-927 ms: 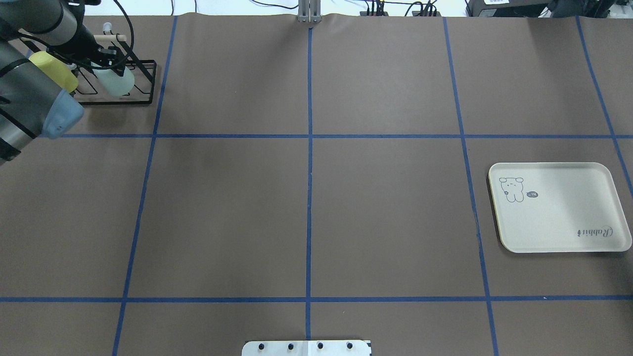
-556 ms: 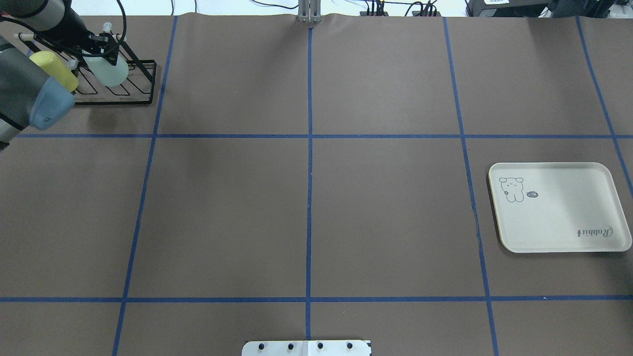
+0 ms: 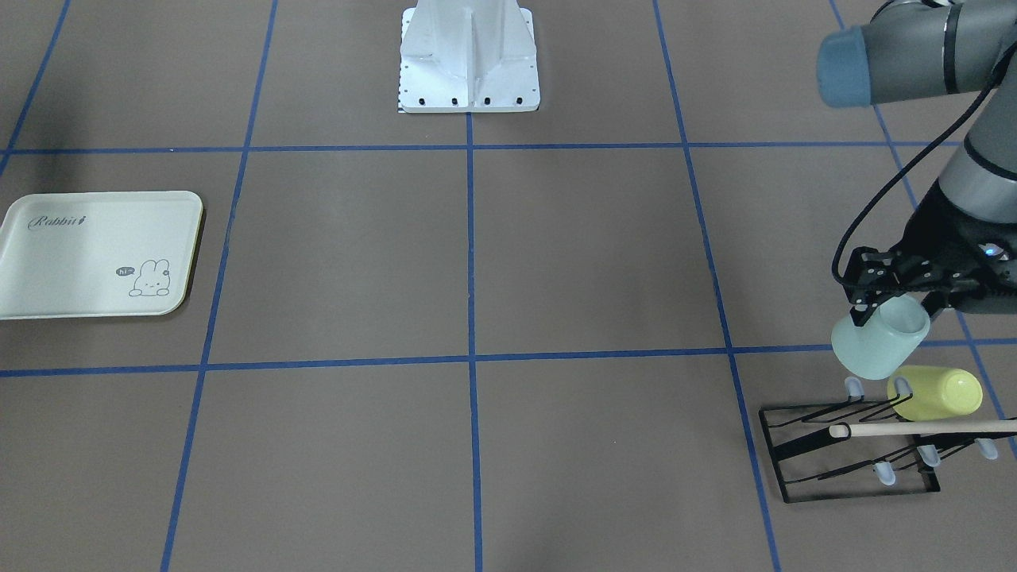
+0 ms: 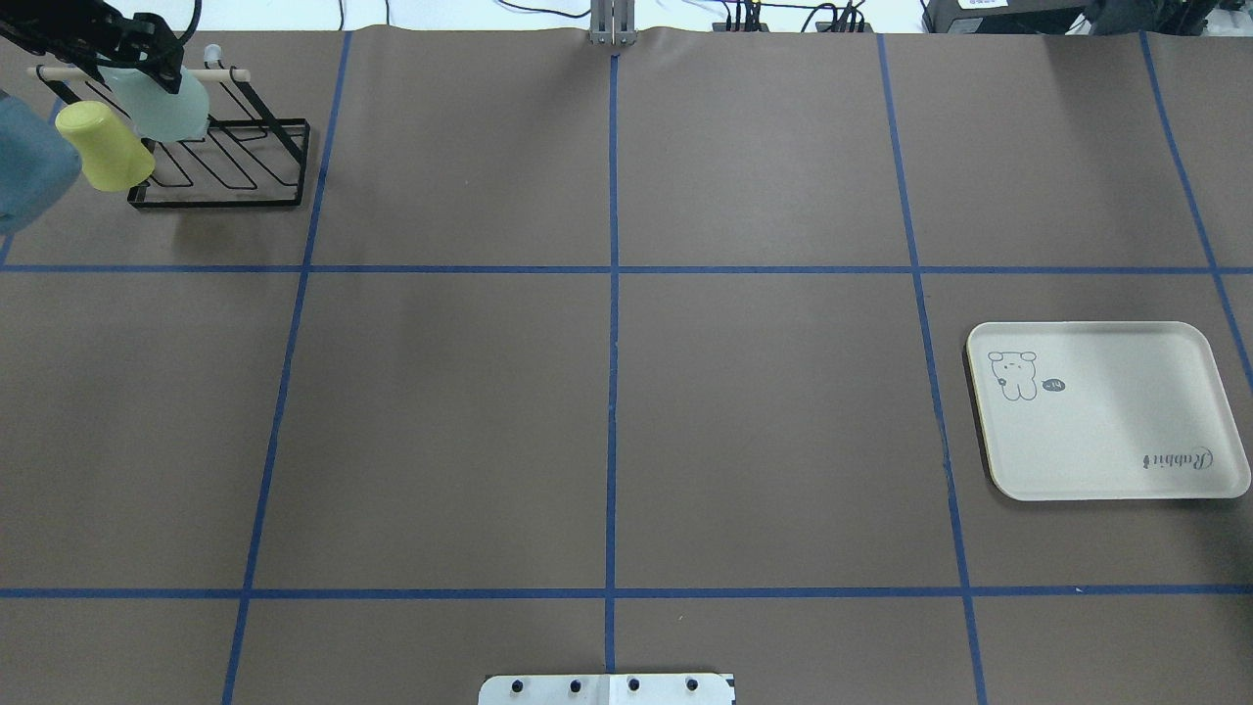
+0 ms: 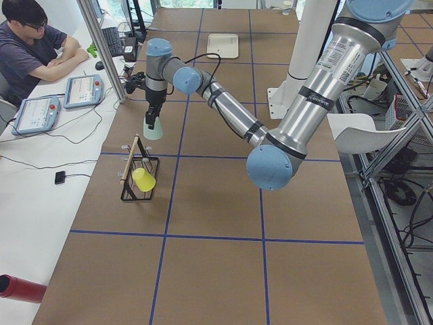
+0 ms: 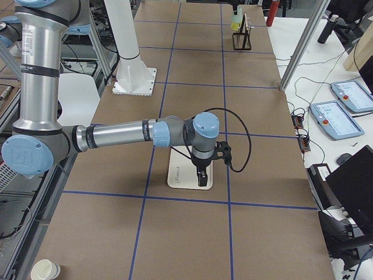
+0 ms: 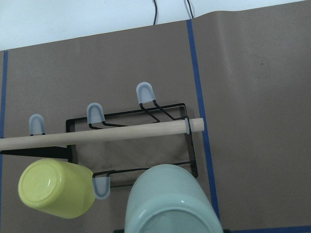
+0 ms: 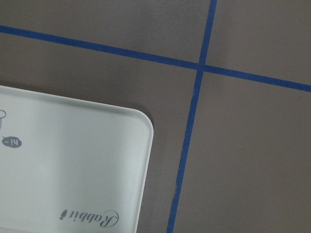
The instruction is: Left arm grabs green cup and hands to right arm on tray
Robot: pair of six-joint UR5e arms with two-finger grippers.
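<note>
My left gripper [image 3: 890,306] is shut on the base of the pale mint-green cup [image 3: 880,340] and holds it tilted in the air just above the near edge of the black wire rack [image 3: 842,469]. The cup also shows in the overhead view [image 4: 168,106] and fills the bottom of the left wrist view [image 7: 170,204]. The cream tray [image 4: 1106,411] lies empty at the table's right side. My right gripper [image 6: 202,178] hovers over the tray [image 6: 185,175]; I cannot tell whether it is open or shut.
A yellow-lime cup [image 4: 103,147] hangs tilted on the rack [image 4: 220,203], close beside the green cup, under a wooden dowel [image 7: 97,135]. An operator [image 5: 27,47] sits at the far side of the table. The robot's base plate [image 3: 469,63] stands mid-table.
My left gripper has lifted the green cup off the rack's prongs and carried it up and toward the far left corner. The yellow cup and tray have not moved.
</note>
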